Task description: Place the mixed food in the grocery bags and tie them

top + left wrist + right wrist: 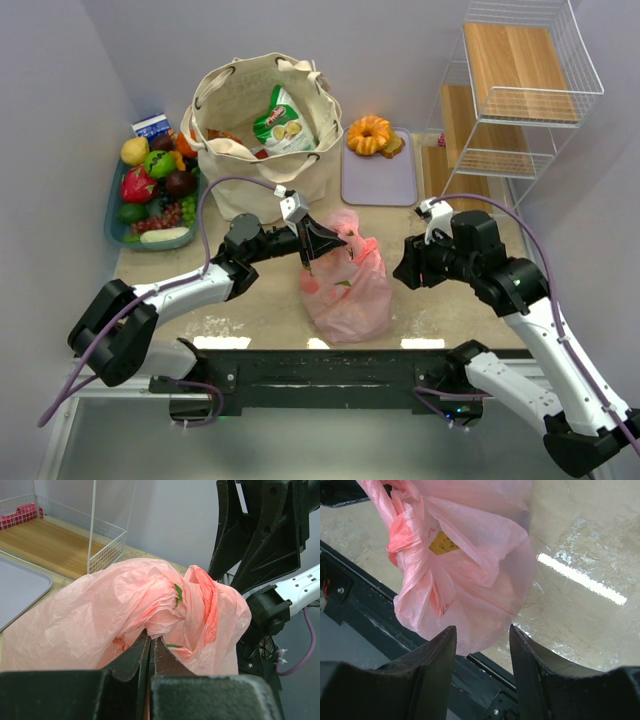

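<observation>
Jaws of the left gripper [150, 641] were pressed together on a fold of the pink plastic bag [100, 607], pinching the film high up near the bunched neck, with the bag's bulk swelling up just ahead of the tips. Beyond that gripper and a little to its left stood the canvas tote [250, 170], a green snack packet [283, 122] showing in its mouth. The pink bag sat on the table between the two grippers, its top bunched into loose, twisted ears. The right gripper [480, 635] faced the bag's other side with its jaws apart and nothing between them, the bag's lower bulge just ahead of its fingertips. Far beyond it, the orange ring cake [369, 133] lay on a lavender board [380, 178].

The bag looked light, limp and slick, likely to slide through a shallow pinch and to tear if yanked. The twisted ear [400, 535] near the mouth seemed the best hold for tying, not the bulging body.
</observation>
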Robot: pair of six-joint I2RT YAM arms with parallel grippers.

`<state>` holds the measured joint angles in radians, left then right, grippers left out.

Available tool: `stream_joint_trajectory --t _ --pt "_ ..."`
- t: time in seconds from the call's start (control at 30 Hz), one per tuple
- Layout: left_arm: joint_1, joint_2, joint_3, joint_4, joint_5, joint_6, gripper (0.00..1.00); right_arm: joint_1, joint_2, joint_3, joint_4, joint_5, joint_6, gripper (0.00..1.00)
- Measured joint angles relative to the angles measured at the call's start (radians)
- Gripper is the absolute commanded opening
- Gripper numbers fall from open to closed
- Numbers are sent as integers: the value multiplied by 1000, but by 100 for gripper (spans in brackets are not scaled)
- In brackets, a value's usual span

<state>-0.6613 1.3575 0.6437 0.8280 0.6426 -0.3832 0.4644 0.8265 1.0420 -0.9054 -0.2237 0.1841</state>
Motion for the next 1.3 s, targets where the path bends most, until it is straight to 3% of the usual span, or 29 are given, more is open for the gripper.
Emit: stream_joint_trajectory --t 0.7,1.3 --pt "0 0 2 -8 0 0 0 16 -57 -87 134 -106 17 49" --pt "0 0 7 -24 0 0 0 67 -63 -176 294 -109 35 47"
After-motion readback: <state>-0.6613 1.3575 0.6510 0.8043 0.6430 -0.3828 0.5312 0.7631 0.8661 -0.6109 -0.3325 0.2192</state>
